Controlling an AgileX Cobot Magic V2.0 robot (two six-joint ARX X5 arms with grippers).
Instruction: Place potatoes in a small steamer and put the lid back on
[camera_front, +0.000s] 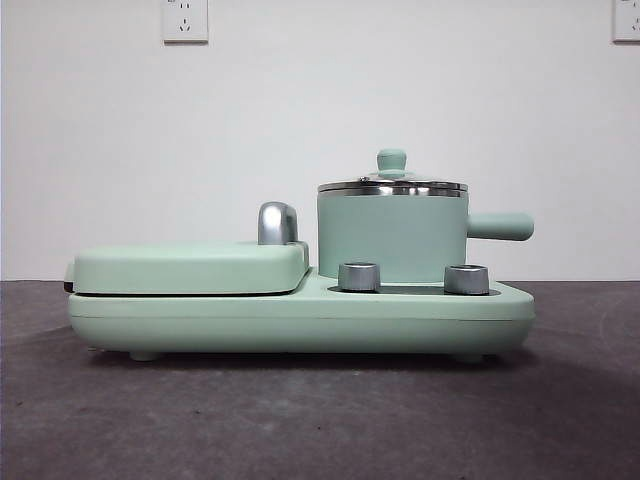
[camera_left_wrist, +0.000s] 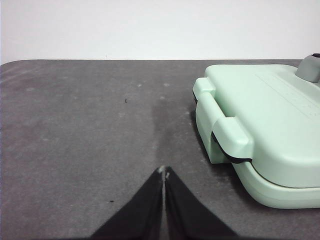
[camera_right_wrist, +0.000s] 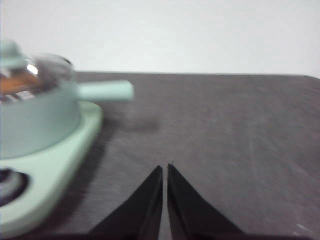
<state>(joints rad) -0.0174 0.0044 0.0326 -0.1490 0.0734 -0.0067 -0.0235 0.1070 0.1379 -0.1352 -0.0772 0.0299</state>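
The small steamer stands on the right half of a mint-green cooker base, its stubby handle pointing right. The glass lid with its green knob sits on the steamer's steel rim. In the blurred right wrist view, the orange-brown potato shows through the lid inside the steamer. My right gripper is shut and empty, low over the dark table beside the steamer's handle. My left gripper is also shut and empty, over the table beside the griddle end of the cooker. Neither gripper appears in the front view.
The cooker base carries a flat mint-green griddle cover with a chrome handle on its left half. Two steel dials sit in front of the steamer. The griddle cover's end latch faces my left gripper.
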